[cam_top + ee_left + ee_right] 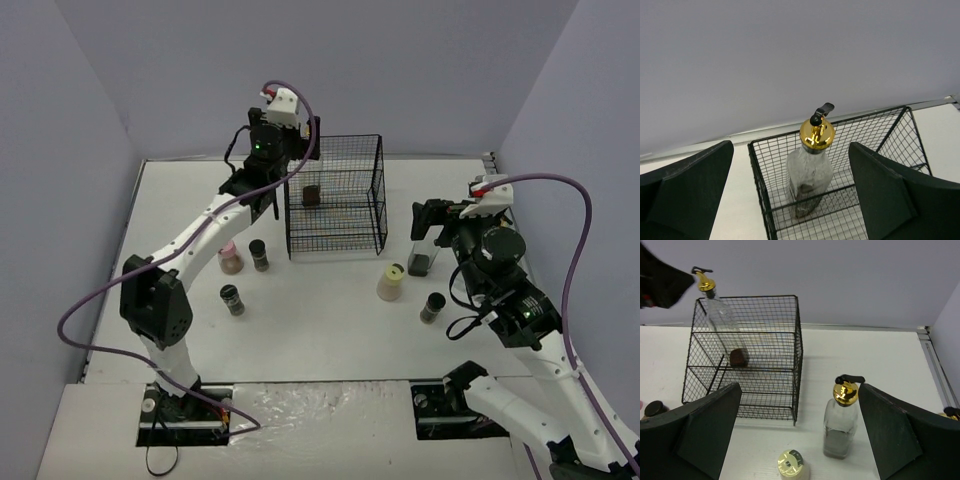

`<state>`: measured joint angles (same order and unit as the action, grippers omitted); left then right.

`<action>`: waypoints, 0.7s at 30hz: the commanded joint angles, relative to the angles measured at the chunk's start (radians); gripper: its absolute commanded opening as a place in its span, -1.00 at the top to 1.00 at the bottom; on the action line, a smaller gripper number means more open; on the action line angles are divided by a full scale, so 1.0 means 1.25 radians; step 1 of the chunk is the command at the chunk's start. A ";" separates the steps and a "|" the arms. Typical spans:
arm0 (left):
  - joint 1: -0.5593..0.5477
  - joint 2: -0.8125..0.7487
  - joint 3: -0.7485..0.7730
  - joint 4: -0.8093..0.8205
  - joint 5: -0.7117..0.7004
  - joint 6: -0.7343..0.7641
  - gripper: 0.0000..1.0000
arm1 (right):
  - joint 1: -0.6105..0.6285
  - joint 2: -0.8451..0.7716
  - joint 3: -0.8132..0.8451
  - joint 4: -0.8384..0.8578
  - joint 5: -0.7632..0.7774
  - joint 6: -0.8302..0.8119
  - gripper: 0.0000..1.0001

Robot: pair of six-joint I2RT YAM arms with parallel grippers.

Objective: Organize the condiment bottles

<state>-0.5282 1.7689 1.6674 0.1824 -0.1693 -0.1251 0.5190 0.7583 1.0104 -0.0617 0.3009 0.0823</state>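
Black fingers of my right pincer [800, 432] stand wide apart, gripping nothing. Just ahead between them, a gold-spouted bottle [840, 432] stands upright on the table [880, 365], right of centre; the wire rack [747, 297] lies beyond, leftward.

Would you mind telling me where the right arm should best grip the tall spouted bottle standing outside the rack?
Probably the glass body below the shoulder, approached level from the near side. It stands upright and free; the gold spout is narrow, and the cream-capped jar sits near its left.
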 commanded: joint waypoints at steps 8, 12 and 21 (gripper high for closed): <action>0.002 -0.318 -0.136 -0.250 0.044 -0.084 -0.94 | 0.007 -0.005 -0.097 -0.009 0.195 0.145 -1.00; 0.004 -0.398 -0.199 -0.320 0.034 -0.075 -0.94 | 0.006 0.049 -0.113 0.012 0.240 0.153 -1.00; 0.010 -0.539 -0.393 -0.323 -0.008 -0.006 -0.94 | -0.004 0.135 -0.170 0.163 0.243 0.154 -0.89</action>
<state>-0.5278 1.1619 1.1990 -0.2468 -0.1473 -0.1797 0.5178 0.8933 0.7994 -0.0129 0.5553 0.2623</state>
